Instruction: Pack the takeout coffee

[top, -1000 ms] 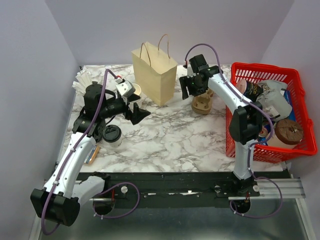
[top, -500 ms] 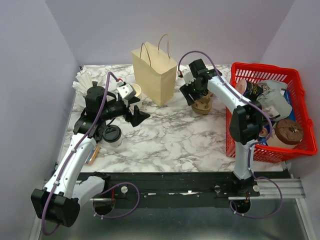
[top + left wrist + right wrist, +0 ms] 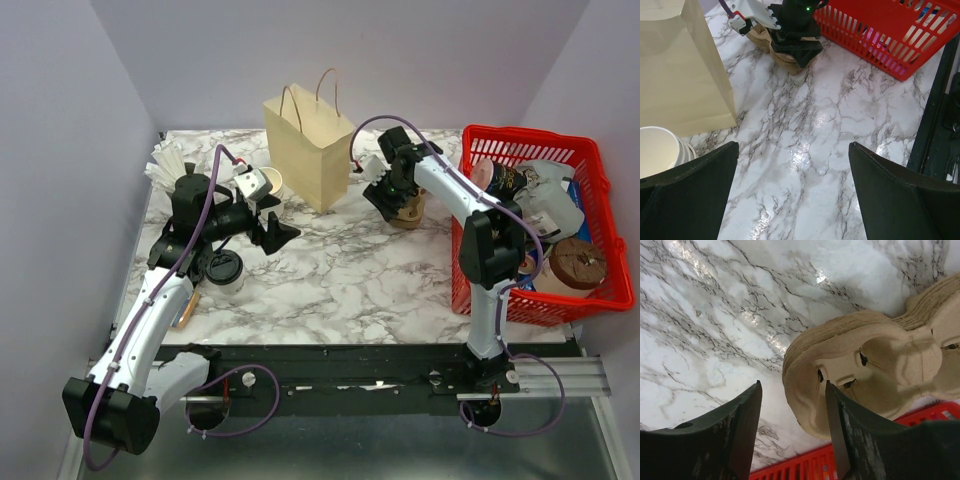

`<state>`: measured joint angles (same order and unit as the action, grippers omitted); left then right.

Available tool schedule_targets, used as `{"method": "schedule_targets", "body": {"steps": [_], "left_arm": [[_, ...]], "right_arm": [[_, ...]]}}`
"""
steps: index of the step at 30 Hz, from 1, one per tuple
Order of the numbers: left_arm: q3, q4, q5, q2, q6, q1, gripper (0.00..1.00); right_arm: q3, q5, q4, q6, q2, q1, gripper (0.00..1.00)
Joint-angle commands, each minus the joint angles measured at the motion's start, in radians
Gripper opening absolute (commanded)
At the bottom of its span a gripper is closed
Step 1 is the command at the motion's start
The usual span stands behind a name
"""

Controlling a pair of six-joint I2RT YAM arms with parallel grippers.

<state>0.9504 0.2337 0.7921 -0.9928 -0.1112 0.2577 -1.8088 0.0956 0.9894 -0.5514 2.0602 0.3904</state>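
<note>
The takeout coffee (image 3: 224,268), a small white cup with a black lid, stands at the left of the marble table beside my left forearm. My left gripper (image 3: 278,232) (image 3: 794,145) hovers open over bare marble to the cup's right, with nothing between its fingers. The tan paper bag (image 3: 308,145) (image 3: 680,65) stands upright at the back. My right gripper (image 3: 392,198) (image 3: 793,385) is open, tilted down over a stack of brown pulp cup carriers (image 3: 410,212) (image 3: 875,375). Its jaws straddle the stack's near rim, one finger outside and one over a cup recess.
A stack of lidless white cups (image 3: 268,180) (image 3: 657,147) stands left of the bag. A red basket (image 3: 600,290) (image 3: 880,35) with bottles and packets fills the right side. White wrapped items (image 3: 165,165) lie at the far left corner.
My right gripper has dropped and shifted slightly right and toward the front, onto the edge of the carrier stack, and its jaws have narrowed. The left arm has barely moved.
</note>
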Motion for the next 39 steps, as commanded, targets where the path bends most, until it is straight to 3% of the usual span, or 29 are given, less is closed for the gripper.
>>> {"method": "schedule_targets", "body": {"steps": [1,5,19,26,39], "left_arm": [[-0.013,-0.025,-0.016,0.006,0.002,0.002,0.99],[-0.012,-0.025,-0.017,0.005,0.004,0.002,0.99],[-0.025,-0.05,-0.014,-0.001,0.021,-0.003,0.99],[-0.025,-0.056,-0.013,-0.006,0.025,-0.005,0.99],[-0.033,-0.085,-0.007,-0.006,0.05,-0.005,0.99]], "right_arm": [[0.025,0.015,0.014,-0.048,-0.022,-0.008,0.6],[0.028,0.026,0.006,-0.051,-0.023,-0.007,0.53],[0.022,0.009,-0.003,-0.074,-0.012,-0.007,0.45],[0.022,-0.002,-0.011,-0.076,-0.009,-0.007,0.36],[0.065,-0.079,-0.074,-0.136,-0.094,-0.007,0.22]]}}
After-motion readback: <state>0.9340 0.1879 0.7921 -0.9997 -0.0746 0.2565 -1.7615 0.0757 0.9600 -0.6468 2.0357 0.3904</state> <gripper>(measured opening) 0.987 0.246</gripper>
